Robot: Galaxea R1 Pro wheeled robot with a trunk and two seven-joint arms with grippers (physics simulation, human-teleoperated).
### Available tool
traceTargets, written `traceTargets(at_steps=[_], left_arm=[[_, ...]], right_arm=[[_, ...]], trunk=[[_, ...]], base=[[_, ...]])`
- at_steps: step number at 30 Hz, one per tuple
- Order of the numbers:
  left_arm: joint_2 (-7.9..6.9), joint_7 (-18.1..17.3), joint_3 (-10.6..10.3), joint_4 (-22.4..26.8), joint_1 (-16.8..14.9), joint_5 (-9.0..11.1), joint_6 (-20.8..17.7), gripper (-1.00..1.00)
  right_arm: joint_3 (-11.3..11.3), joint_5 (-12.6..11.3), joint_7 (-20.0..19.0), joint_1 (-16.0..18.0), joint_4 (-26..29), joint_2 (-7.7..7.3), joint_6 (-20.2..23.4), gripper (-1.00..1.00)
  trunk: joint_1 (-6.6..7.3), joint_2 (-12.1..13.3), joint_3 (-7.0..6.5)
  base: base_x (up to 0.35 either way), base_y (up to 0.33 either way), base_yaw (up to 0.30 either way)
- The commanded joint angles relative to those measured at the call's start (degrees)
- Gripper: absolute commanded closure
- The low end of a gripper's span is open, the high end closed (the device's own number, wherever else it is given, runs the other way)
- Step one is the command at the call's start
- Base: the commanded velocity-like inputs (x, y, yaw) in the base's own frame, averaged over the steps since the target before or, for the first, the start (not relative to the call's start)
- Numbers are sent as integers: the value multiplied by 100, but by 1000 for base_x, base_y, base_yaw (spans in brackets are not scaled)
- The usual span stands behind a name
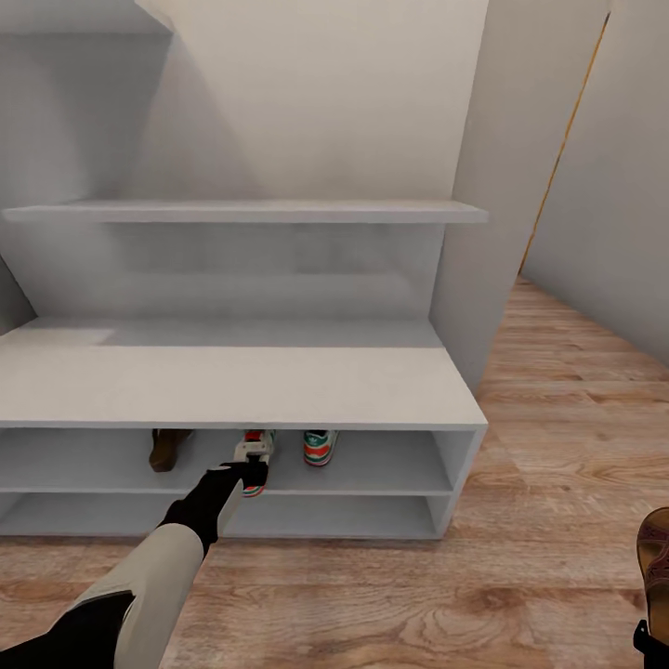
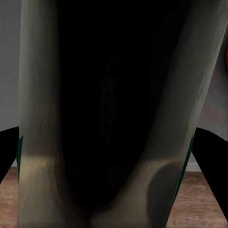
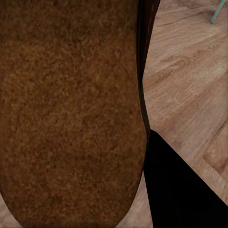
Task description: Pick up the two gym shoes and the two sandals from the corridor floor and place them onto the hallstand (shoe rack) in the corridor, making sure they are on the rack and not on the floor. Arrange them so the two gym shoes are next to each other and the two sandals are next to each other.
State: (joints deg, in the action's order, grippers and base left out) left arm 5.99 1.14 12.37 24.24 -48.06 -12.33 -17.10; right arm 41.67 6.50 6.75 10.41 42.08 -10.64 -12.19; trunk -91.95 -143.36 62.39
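Note:
The hallstand stands ahead, pale grey-white. On its upper low shelf sit a brown sandal at the left and a white gym shoe with green and red marks to the right. Between them my left gripper is shut on the second gym shoe at the shelf's front edge. In the left wrist view that shoe's dark opening lies between the black fingers. My right gripper, low at the right, is shut on the other sandal. Its tan footbed shows beside a black finger.
The wood plank floor spreads in front of and to the right of the rack. A wall corner rises beside the rack's right end, with a corridor running back behind it. A long wall shelf hangs over the bench.

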Motion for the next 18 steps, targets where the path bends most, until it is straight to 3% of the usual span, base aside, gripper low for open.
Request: traceTargets(at_steps=[1,11,18], left_arm=[[7,-9,38,11,-2,-59,-26,100],[7,-9,43,10,0,-59,-24,100],[0,-9,43,10,6,-59,-22,100]], right_arm=[[8,45,19,5,-5,1,-11,100],[8,45,19,5,-3,0,-11,100],[0,53,19,5,-12,1,-22,100]], trunk=[[1,-2,5],[1,-2,5],[1,-2,5]], base=[[4,-2,0],[1,0,-132],[0,0,-38]])
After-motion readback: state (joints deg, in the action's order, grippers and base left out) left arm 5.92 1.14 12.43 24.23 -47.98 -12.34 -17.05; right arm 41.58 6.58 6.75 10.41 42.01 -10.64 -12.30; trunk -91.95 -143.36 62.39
